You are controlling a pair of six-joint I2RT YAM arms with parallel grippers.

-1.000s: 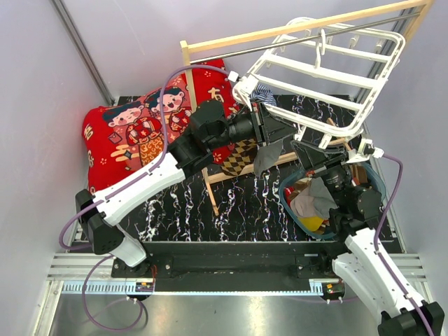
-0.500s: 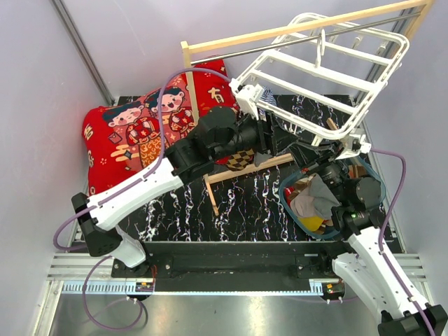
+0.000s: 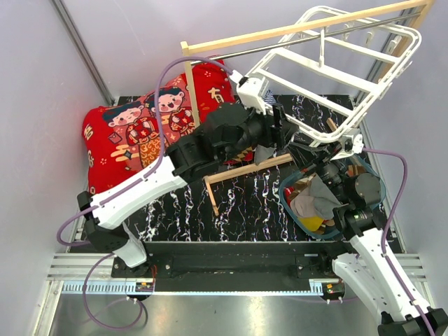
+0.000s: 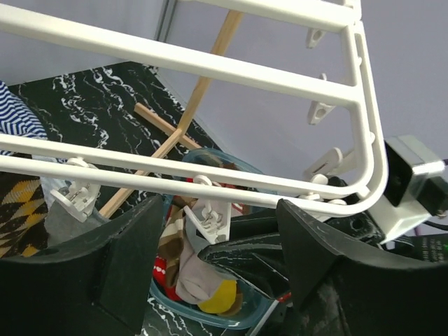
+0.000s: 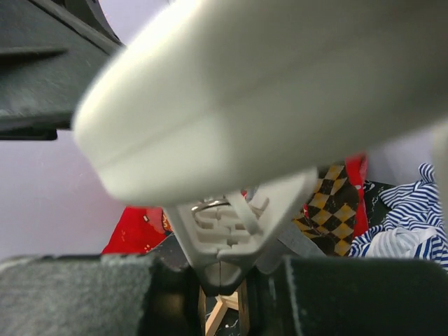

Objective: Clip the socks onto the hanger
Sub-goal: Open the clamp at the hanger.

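Currently the left gripper [image 4: 218, 203] stands open under the hanger [image 4: 210, 66], beside the grey sock [image 4: 59, 225] at its peg. The right gripper [image 5: 231, 280] pinches a clip peg [image 5: 224, 234] at the hanger's corner; abrupt release may swing the hanger and shed the sock.

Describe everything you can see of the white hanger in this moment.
The hanger is a white plastic rectangular frame with parallel crossbars and small pegs dangling under its rim. It hangs tilted, far end raised by the wooden rack. The right claw pinches a peg at its near right corner; the left claw is open beneath the near rim, not gripping. Grey sock fabric sits under a left peg.
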